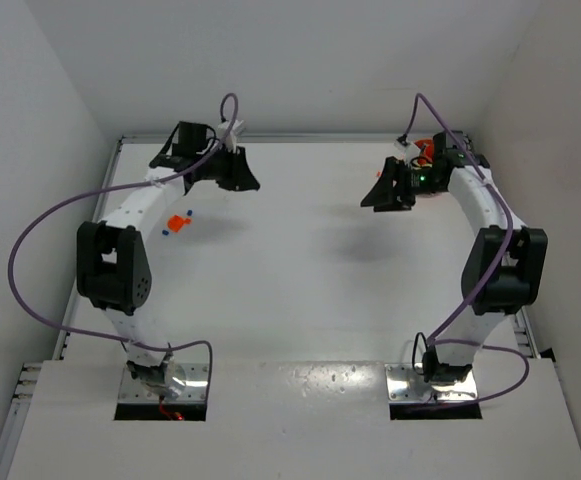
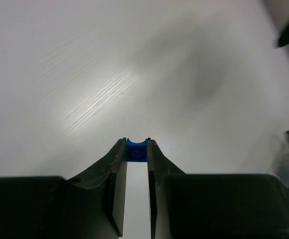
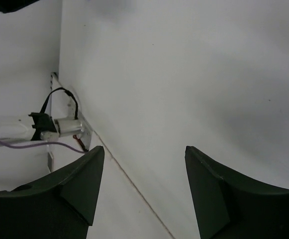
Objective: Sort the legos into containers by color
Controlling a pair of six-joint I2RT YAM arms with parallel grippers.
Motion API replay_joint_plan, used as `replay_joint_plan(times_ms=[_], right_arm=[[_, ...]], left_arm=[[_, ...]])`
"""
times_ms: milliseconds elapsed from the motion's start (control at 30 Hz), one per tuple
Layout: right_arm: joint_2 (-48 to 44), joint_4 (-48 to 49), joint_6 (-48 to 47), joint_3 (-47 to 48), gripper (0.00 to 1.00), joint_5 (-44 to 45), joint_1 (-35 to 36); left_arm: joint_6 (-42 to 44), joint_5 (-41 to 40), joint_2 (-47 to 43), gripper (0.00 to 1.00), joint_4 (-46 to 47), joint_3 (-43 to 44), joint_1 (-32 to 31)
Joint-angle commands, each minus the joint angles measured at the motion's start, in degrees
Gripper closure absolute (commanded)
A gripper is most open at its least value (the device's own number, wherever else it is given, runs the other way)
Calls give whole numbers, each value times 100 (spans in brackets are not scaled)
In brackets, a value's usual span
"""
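Left gripper hangs above the bench; loose legos lie beside its arm, the orange bowl by the right arm. Left wrist: its jaws pinch a blue brick by its flat sides, probably light, rigid and slippery. Right wrist: right gripper gapes, empty.

A brick sits between the fingertips of the left end effector, over the worktop. A small cluster of loose bricks lies on the worktop to the left of that end effector and nearer the arm bases, just beside the left arm. The right end effector stands well apart to its right. The bowl sits just behind the right end effector, partly hidden by the right arm.
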Motion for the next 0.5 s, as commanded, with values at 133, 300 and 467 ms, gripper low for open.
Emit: replay_joint_plan(times_ms=[133,300,467], right_arm=[[-816,2250,513,-119,32,463,473],[-1469,3239,127,-858,31,834,737],[-1848,3853,-664,-1368,31,940,1220]], left_arm=[[-4614,1839,-449,100,3101,-640,-76],[-6175,2383,-449,100,4533,-1011,-76],[-7229,2683,-344,100,5370,-1292,-286]])
